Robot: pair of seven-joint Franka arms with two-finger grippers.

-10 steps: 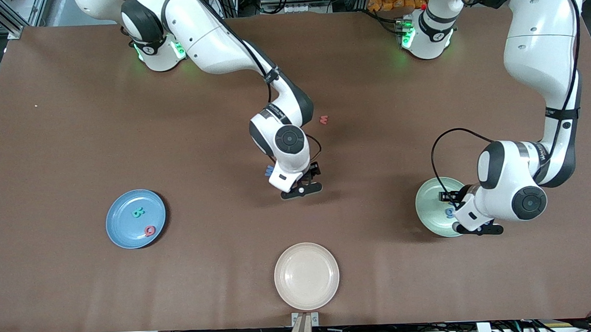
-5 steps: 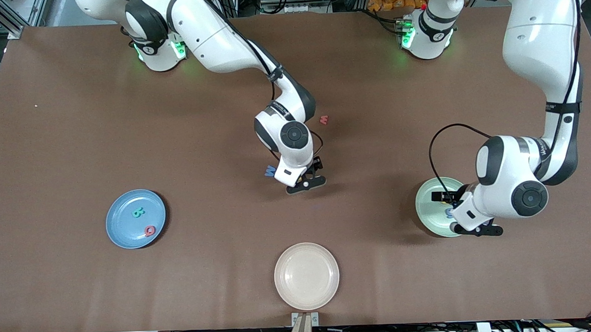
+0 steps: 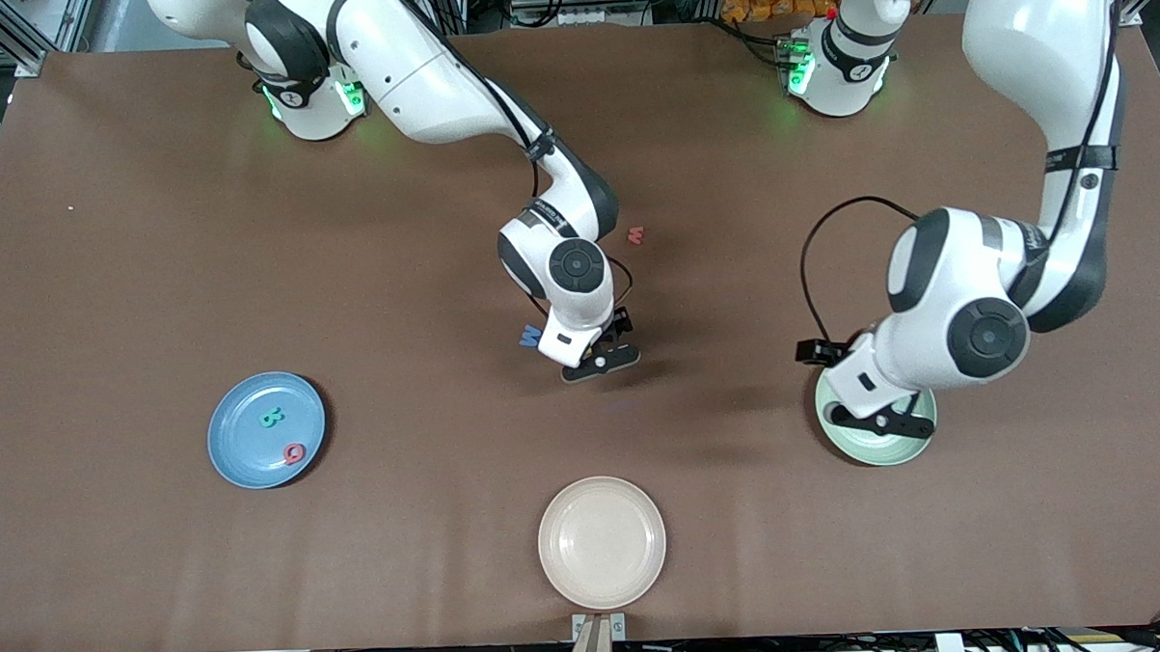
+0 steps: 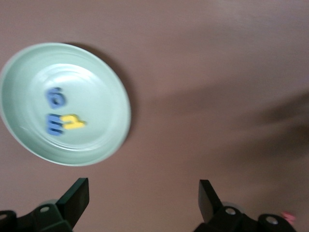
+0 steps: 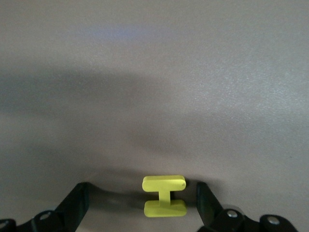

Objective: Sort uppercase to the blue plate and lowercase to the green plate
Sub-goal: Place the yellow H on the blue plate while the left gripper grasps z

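The yellow H (image 5: 164,195) lies flat on the table between the spread fingers of my right gripper (image 5: 141,203), which is open and low over the table's middle (image 3: 596,359). The blue W (image 3: 529,335) lies beside that hand. The red-pink m (image 3: 637,235) lies farther from the front camera. On the blue plate (image 3: 242,463) sit the teal R (image 3: 272,417) and the red Q (image 3: 295,454). The green plate (image 4: 106,72) holds a blue e (image 4: 55,98), a dark blue pronged letter (image 4: 54,124) and a yellow hooked letter (image 4: 74,123). My left gripper (image 4: 142,200) hangs open and empty above the table beside that plate.
A cream plate (image 3: 603,581) stands near the front edge at the table's middle. In the front view the left arm's hand (image 3: 938,342) covers much of the green plate (image 3: 869,451). Bare brown table lies between the plates.
My left gripper has opened, risen from the green plate and shifted toward the table's middle, empty. My right gripper moved a little farther from the camera, uncovering more of the blue W.
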